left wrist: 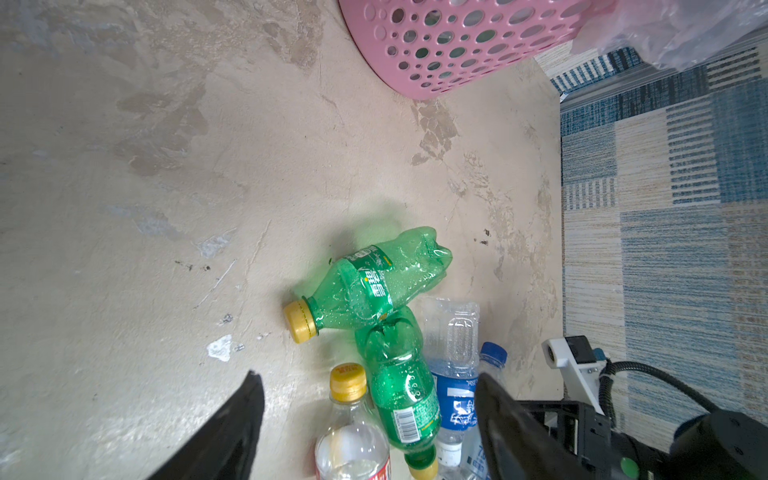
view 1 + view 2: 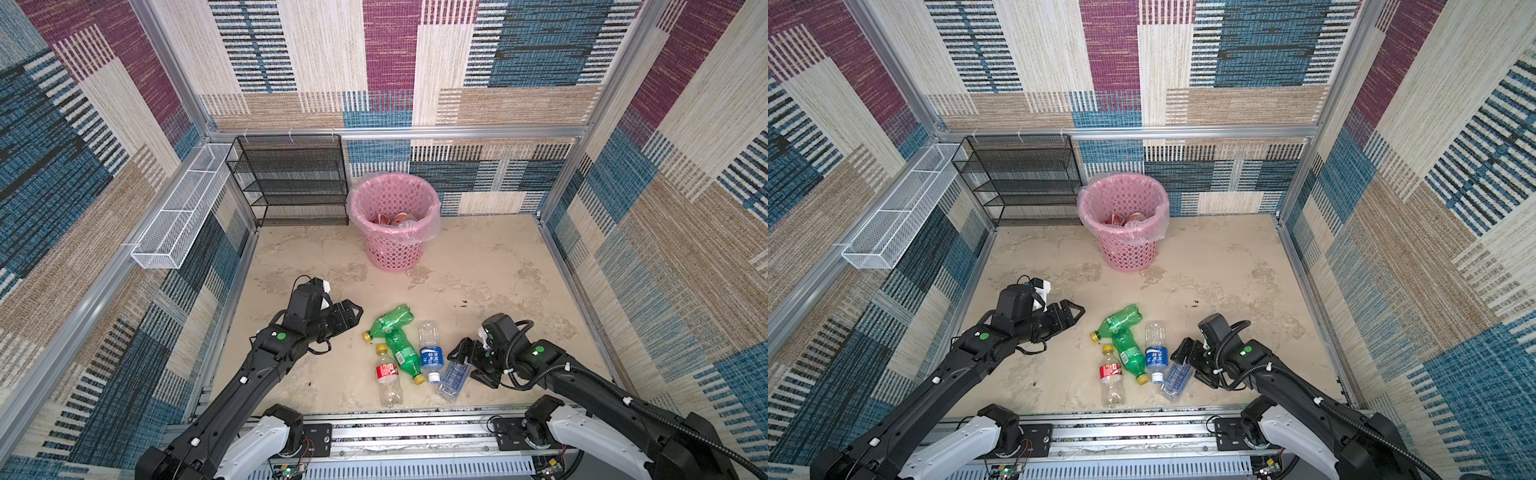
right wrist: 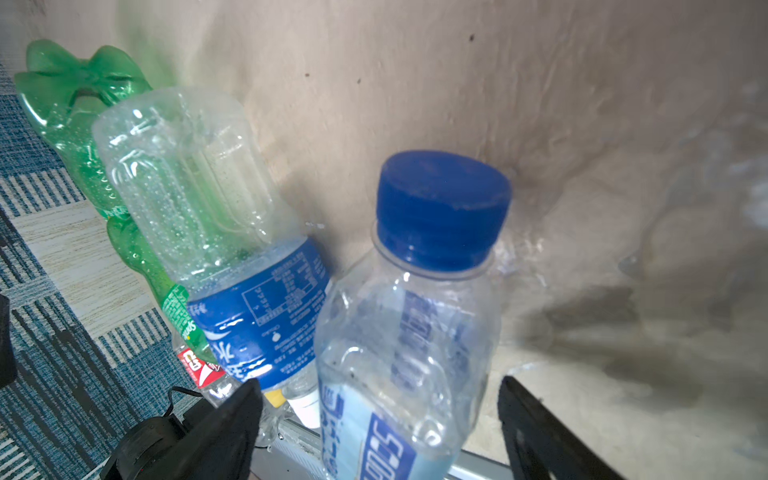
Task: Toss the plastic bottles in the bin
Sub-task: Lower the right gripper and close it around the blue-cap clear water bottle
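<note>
Surface [image 2: 478, 266]: beige, stained, walled by patchwork woven panels; white wire basket [image 2: 178, 212] on left wall.
Bin [image 2: 392, 249]: rear centre, lined, some bottles inside; black mesh rack [image 2: 291, 178] beside it.
Plastic bottles [image 2: 392, 322]: five lying clustered near front edge.
Left hand [image 2: 356, 312]: jaws apart, empty, beside cluster.
Right hand [image 2: 471, 365]: jaws spread, flanking blue-capped bottle [image 2: 454, 376].

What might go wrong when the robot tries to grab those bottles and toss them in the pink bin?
1. The blue-capped bottle lies between the right gripper's open jaws, close beside the blue-label bottle; closing may knock that neighbour away.
2. The far green bottle lies across the base of the near green bottle; lifting either may roll the other.
3. The bin stands at the back wall, so a toss might miss.
</note>
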